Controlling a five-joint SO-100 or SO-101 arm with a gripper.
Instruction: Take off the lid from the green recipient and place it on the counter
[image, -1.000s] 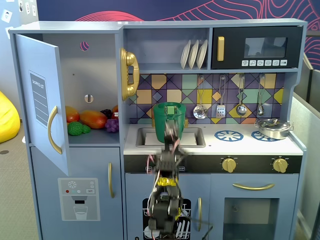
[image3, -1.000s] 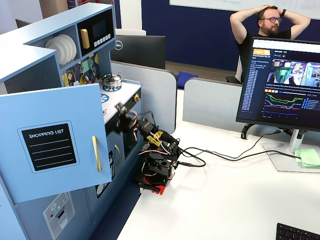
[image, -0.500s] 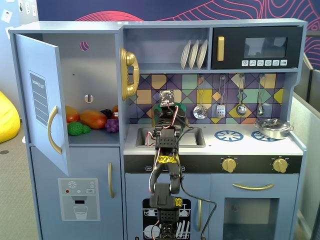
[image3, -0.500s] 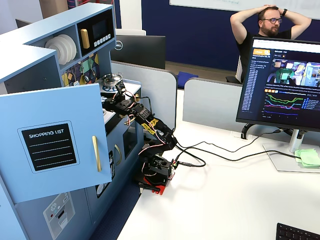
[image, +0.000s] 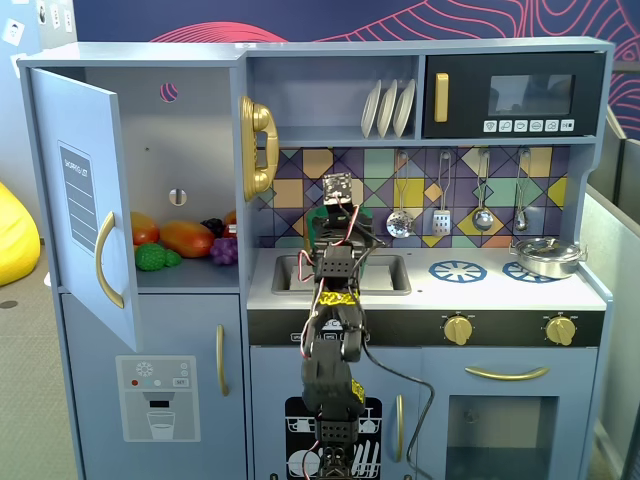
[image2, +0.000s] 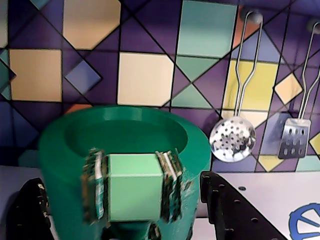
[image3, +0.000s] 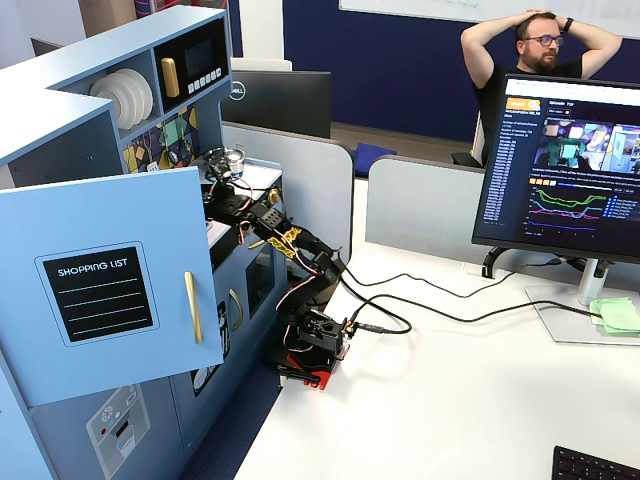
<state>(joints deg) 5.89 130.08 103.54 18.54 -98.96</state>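
In the wrist view my gripper (image2: 132, 186) is shut on the lid's light green blocky knob (image2: 134, 197), one taped finger (image2: 95, 185) on each side. The lid's dark-green disc blends into the green behind it, so I cannot make out its edge. The green recipient (image2: 57, 150) stands right behind the knob, its round mouth showing with no lid in it. The pale counter (image2: 292, 187) lies beside it. In a fixed view the arm reaches over the counter (image: 430, 292) near the sink, and its gripper (image: 340, 240) hides the pot and lid. In the other fixed view only the gripper (image3: 215, 200) shows.
A recessed sink (image: 385, 272) lies under the arm. A shallow silver pot (image: 545, 257) sits on the right burner. Blue burner rings (image2: 306, 222) are printed on the counter. A skimmer (image2: 232, 141) and spatula (image2: 295, 137) hang on the tiled wall. The fridge door (image: 85, 210) stands open.
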